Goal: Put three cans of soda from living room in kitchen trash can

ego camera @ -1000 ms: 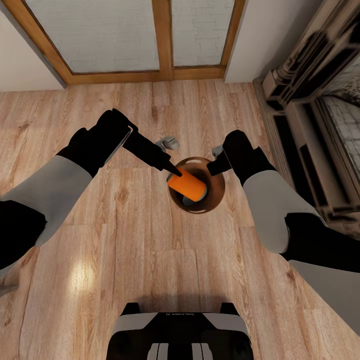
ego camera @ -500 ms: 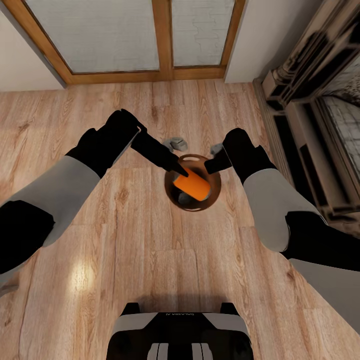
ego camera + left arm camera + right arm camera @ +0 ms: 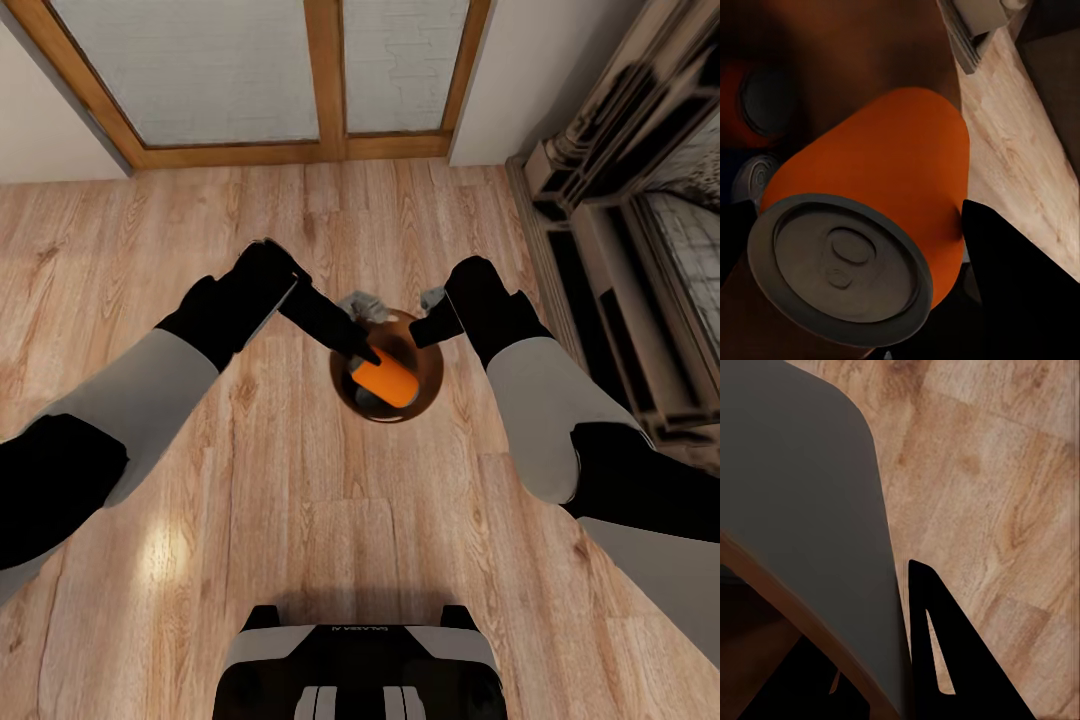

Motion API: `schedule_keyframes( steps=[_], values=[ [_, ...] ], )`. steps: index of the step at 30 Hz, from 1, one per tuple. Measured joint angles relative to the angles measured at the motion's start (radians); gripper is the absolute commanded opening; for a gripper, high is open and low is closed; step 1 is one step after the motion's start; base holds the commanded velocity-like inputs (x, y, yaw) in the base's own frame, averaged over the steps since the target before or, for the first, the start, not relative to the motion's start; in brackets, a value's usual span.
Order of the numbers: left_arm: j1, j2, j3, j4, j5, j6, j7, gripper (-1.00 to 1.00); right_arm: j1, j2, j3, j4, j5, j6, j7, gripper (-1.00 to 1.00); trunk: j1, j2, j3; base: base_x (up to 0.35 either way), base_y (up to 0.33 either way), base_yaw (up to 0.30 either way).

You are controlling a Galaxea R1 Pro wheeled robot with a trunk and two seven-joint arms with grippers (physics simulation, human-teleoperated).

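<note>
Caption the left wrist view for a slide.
Left gripper holds an orange soda can over the glossy brown trash can.

I see the trash can (image 3: 425, 385) on the floor (image 3: 300, 480) dead ahead at twelve o'clock, a soda can (image 3: 385, 378) lying tilted over its mouth; glass doors (image 3: 300, 75) beyond, fireplace (image 3: 640, 250) at two o'clock.

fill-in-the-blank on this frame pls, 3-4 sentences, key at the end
1. The left hand is shut on an orange ____.
2. That can is held over the round brown ____, which stands on the wood floor.
3. In the left wrist view, grey tops of ____ other cans show inside the bin.
4. The right hand grips the bin's ____.

Missing words: soda can; trash can; two; rim
</note>
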Motion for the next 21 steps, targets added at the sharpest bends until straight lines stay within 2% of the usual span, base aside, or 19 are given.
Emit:
schedule_keyframes(
  steps=[5,21],
  values=[
    [0.013,-0.001,0.000,0.000,0.001,0.000,0.024,-1.00,-0.001,0.000,0.000,0.000,-0.011,0.003,0.002,-1.00,0.000,0.000,0.000,0.000,0.000,0.000],
    [0.016,-0.012,0.000,0.000,0.003,0.000,0.084,-1.00,-0.003,0.000,0.001,0.000,-0.004,0.001,0.001,-1.00,0.000,0.000,0.000,0.000,0.000,0.000]
  ],
)
